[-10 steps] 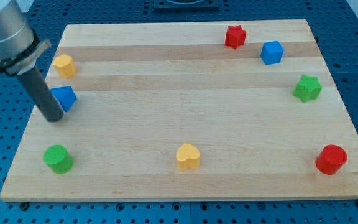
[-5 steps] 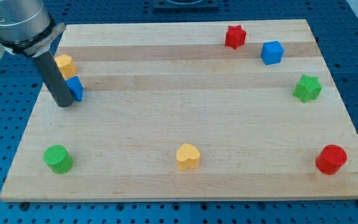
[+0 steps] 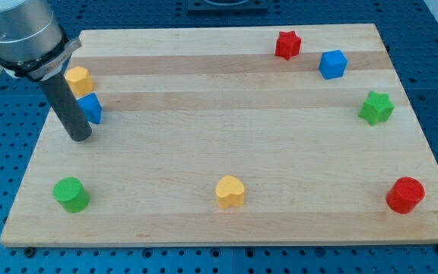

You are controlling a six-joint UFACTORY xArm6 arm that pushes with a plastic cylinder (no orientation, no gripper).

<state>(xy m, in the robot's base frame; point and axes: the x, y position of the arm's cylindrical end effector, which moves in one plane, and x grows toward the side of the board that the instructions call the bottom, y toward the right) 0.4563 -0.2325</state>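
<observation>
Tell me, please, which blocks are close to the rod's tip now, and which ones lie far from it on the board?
Near my tip:
- blue block, just above-right of it
- yellow block

Far away:
- green cylinder
- yellow heart
- red cylinder
- green star
- blue cube
- red star

One camera looks down at a slant from the near side, taking in the whole wooden table (image 3: pixel 226 122); my tip (image 3: pixel 79 138) stands toward the view's left.

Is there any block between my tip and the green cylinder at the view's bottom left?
No. Your tip sits just below the blue block, and only bare board lies between it and the green cylinder.
</observation>
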